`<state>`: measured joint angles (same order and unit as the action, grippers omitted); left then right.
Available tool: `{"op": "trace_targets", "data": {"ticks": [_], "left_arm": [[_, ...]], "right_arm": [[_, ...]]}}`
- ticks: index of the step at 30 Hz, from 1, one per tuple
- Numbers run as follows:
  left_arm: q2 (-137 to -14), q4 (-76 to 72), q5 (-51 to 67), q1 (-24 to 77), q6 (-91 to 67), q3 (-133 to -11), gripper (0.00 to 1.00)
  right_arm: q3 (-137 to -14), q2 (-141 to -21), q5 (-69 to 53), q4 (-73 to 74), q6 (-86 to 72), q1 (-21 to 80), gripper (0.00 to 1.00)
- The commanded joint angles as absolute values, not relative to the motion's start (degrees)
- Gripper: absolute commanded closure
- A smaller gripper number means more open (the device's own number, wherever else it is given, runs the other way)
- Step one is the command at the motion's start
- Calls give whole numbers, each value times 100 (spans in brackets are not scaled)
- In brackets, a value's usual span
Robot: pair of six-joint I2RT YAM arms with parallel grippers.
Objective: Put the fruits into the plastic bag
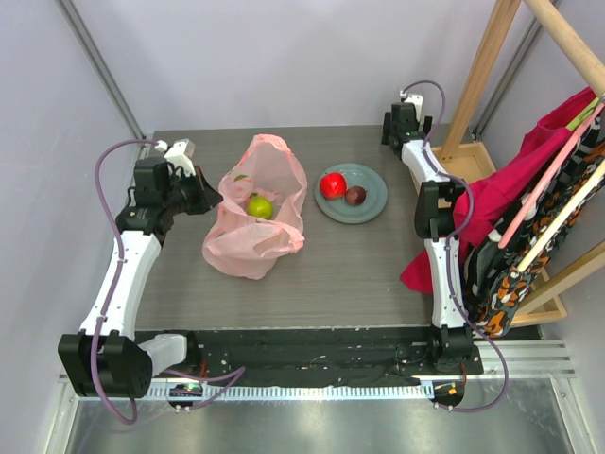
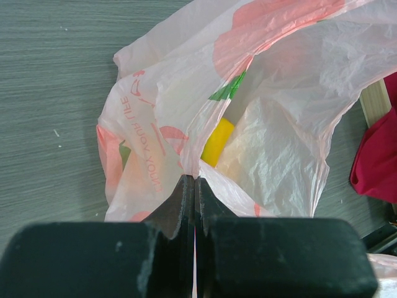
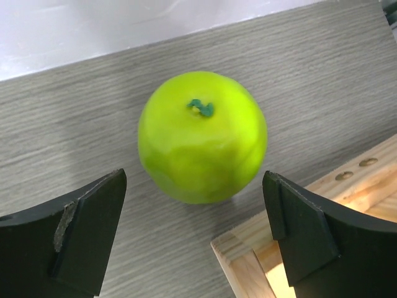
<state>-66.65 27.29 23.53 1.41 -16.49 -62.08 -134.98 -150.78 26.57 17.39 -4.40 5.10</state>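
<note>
I count two green apples (image 1: 260, 206) (image 3: 201, 136), one red apple (image 1: 331, 184), one dark plum (image 1: 355, 196), one yellow fruit (image 2: 217, 143): five fruits. One grey plate (image 1: 375, 210), one plastic bag (image 1: 274, 244).

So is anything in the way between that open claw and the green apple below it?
Nothing visible. The right gripper has its jaws open on either side of the green apple, with only bare table between. The wooden frame has a corner close beside the apple, beneath one jaw, so it might get bumped.

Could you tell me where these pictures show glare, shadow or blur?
Top view: evenly lit, glare on the near metal strip. Left wrist: bag sharp, left gripper dark and soft. Right wrist: green apple crisp, soft shadow on its left.
</note>
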Motion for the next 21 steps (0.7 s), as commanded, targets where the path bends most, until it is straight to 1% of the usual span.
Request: {"op": "trace_targets", "data": {"ticks": [1, 10, 13, 14, 16, 17, 19, 20, 21], "left_arm": [[-6697, 2681, 2259, 114, -1617, -6302, 100], [-6776, 2751, 2136, 114, -1547, -6319, 100], [-6811, 2777, 2109, 114, -1538, -6328, 100], [-6820, 2777, 2101, 114, -1547, -6337, 100], [-6838, 2786, 2101, 114, -1538, -6337, 100], [-6847, 2777, 2101, 114, -1547, -6346, 100], [-6847, 2786, 2118, 114, -1538, -6346, 100], [-6847, 2777, 2118, 114, -1547, -6337, 100], [-6855, 2777, 2127, 114, -1538, -6346, 100]], "right_arm": [[-13904, -15240, 2760, 1363, -290, 448, 0], [-14159, -15609, 2821, 871, -185, 361, 0], [-14115, -15627, 2777, 703, -115, 343, 12], [-14107, -15618, 2760, 660, -71, 334, 21], [-13967, -15531, 2672, 545, -26, 334, 27], [-13861, -15435, 2611, 493, 95, 334, 36], [-13248, -14971, 2314, 212, 53, 334, 45], [-12932, -14759, 2225, 54, 27, 360, 52], [-12224, -14548, 2154, -478, 9, 378, 53]]}}
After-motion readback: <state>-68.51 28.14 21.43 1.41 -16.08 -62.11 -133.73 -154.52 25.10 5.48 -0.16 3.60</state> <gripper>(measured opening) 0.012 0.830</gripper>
